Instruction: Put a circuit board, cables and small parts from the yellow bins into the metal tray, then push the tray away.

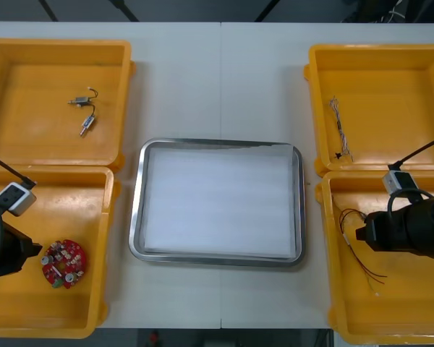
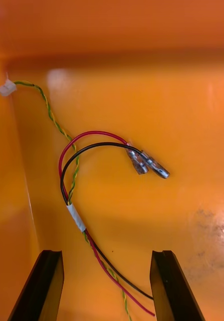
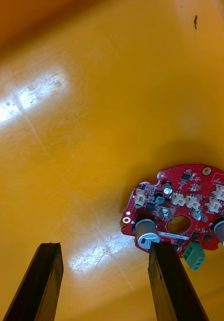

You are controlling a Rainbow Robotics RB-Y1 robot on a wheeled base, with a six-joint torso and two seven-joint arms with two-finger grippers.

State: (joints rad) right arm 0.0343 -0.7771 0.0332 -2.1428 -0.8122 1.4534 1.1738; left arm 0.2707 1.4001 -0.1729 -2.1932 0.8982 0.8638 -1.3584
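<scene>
Yellow bins stand in pairs at either side of a light table (image 1: 177, 65). At far left, the far left bin (image 1: 36, 108) contains two small metal parts (image 1: 84, 114) lying close together on its floor. The near left bin (image 1: 72, 210) contains a round red circuit board (image 1: 64, 263) lying flat. The left gripper (image 3: 104, 248) is low inside this bin with its fingers spread apart, and the board lies just past the tip of one finger, not between the two. At centre sits the metal tray (image 1: 136, 217), white inside. The far right bin (image 1: 390, 101) holds a thin twisted cable (image 1: 338, 134) near the wall facing the tray. In the near right bin (image 1: 405, 289), the right gripper (image 2: 107, 256) has its fingers spread. A cable bundle (image 2: 76, 217) of red, black and twisted yellow-green strands runs between them on the floor.
</scene>
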